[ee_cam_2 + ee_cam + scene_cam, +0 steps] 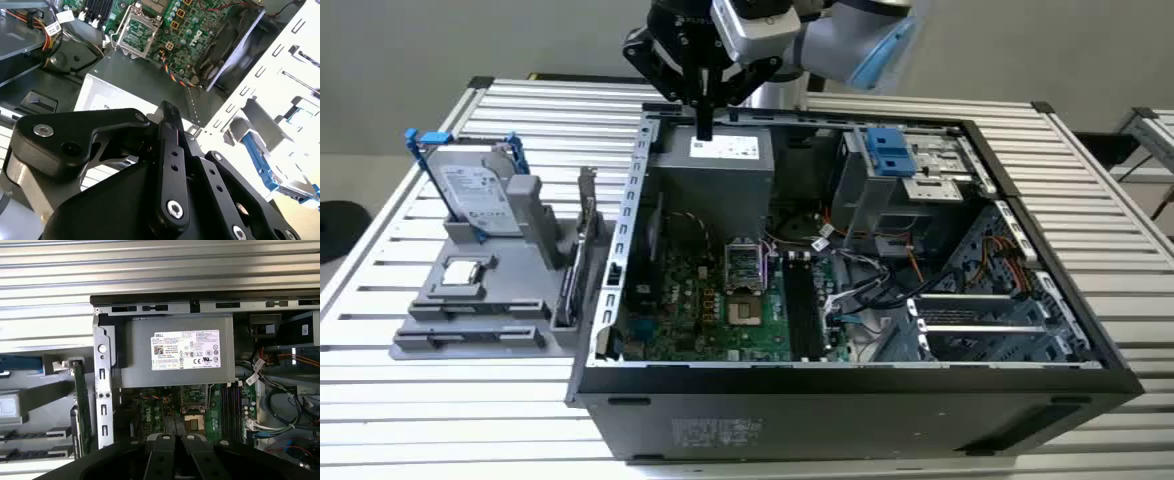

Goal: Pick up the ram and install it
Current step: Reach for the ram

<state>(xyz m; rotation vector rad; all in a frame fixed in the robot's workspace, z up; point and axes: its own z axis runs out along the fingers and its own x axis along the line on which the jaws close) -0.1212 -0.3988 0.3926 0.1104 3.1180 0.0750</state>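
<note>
The end effector point(704, 132) is closed and empty above the computer case point(638, 200). The ram point(81, 410) stands just outside it. Coming down closed could hit the power supply.

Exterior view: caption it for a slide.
Gripper hovers shut above the open computer case; the ram stands in the grey holder alongside.

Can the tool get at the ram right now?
Probably yes: the tool hangs over the far edge of the case; the ram stands in the grey holder beside it, nothing above.
</note>
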